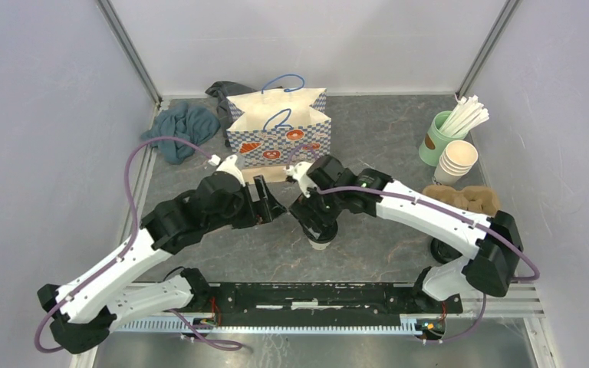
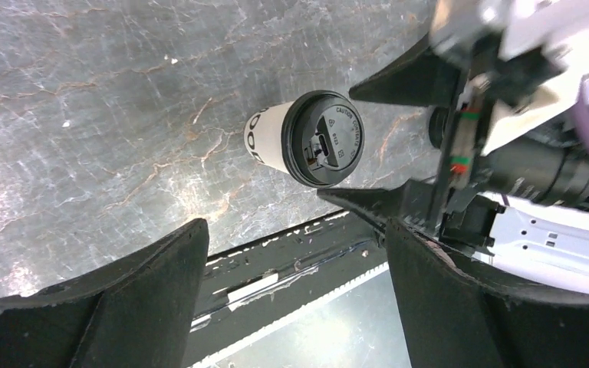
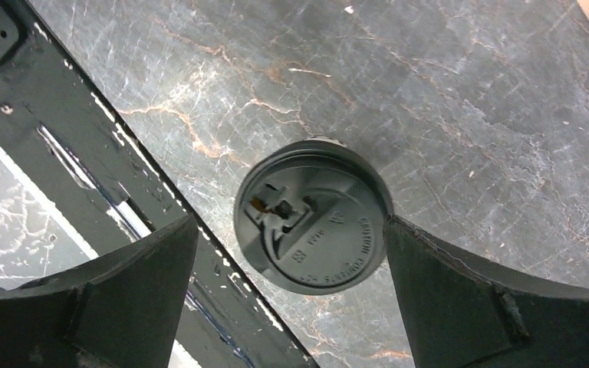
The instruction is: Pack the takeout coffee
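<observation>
Takeout coffee [image 2: 314, 139]: upright on the worktop [image 1: 383, 138], near side of the paper bag [image 1: 280, 136]. Right jaws: wide open, straddling its lid [image 3: 312, 216], holding nothing. Left jaws: open, empty. Your risk: close on the lid rim and it may pop off, spilling.

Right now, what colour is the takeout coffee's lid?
Black lid on a cream-white cup; it shows best in the left wrist view.
</observation>
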### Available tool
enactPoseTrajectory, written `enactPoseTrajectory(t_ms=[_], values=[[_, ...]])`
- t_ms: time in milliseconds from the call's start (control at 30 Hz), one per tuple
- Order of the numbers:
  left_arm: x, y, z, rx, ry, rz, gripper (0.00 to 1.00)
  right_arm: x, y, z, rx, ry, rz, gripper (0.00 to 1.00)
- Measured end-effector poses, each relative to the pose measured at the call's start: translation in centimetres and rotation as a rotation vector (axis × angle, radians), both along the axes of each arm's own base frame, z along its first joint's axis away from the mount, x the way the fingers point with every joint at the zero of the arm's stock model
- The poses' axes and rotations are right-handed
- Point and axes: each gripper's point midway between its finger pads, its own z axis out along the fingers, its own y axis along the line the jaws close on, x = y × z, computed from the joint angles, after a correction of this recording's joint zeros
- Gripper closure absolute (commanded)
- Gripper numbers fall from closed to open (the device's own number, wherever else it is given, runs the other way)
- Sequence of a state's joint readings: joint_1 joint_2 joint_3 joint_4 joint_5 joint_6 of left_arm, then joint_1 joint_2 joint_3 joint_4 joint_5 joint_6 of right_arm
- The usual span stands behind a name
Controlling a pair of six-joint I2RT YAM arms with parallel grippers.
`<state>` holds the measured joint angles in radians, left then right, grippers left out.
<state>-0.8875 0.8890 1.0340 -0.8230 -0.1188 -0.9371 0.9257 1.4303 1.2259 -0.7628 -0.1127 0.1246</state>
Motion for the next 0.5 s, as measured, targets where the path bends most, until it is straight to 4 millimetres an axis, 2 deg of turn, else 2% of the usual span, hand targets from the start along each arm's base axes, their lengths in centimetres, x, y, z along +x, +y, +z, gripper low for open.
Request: enactPoseTrajectory(t_ms=[100,267,500], values=[[-0.1,0.9,0.3,0.008,-0.015,0.02,0.09,-0.8,0.6,-0.4,-0.05,-0.016,0.028,0.02],[-0.3,1.6,-0.4,0.046,0.003,0.032,0.08,-1.2,0.2,-1.0,-0.12,-0.049,0.03,0.02],[-0.4,1.8,-0.4,0.05,0.002,0.036,0.07,-0.8,-0.3,-1.1,-0.154,-0.08,0.005,0.02]])
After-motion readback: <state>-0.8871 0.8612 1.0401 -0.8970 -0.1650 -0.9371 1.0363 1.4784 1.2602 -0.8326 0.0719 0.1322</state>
